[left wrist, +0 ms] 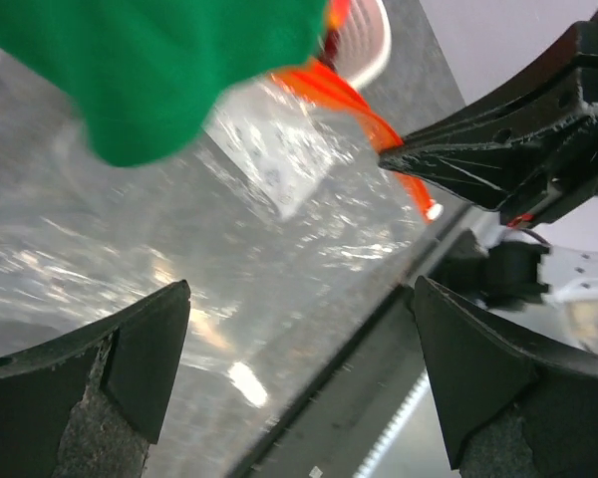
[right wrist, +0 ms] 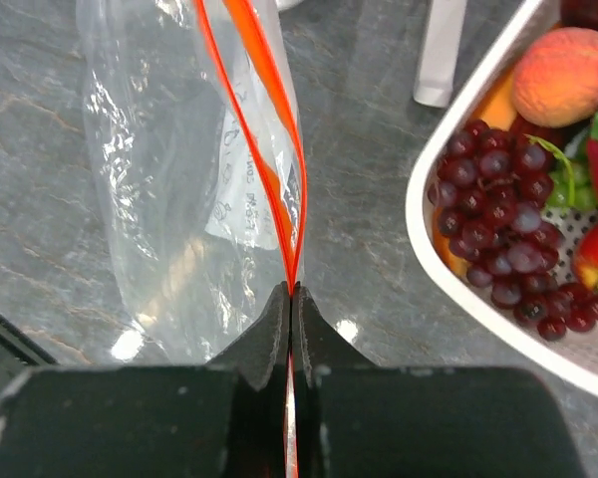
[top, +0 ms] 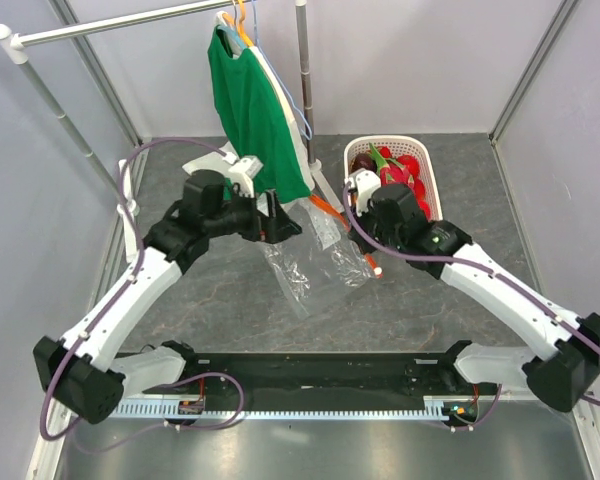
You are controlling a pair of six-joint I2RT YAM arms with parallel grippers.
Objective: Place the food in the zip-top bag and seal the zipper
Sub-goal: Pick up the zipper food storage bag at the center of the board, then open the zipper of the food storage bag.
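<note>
Right end effector (right wrist: pixel 291 299) clamped on zipper (right wrist: pixel 264 149) | left end effector (left wrist: pixel 301 299) wide, empty | zip-top bag (top: pixel 315 265) mid-frame above desk (top: pixel 230 300), looks empty | food (right wrist: pixel 498 209) in basket (top: pixel 435 175), upper right | loading and sealing both left

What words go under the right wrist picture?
The right gripper pinches the orange-red zipper of the zip-top bag, beside a white basket of grapes.

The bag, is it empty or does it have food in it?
Empty: the clear bag shows only table through it, and the grapes lie in the basket.
</note>
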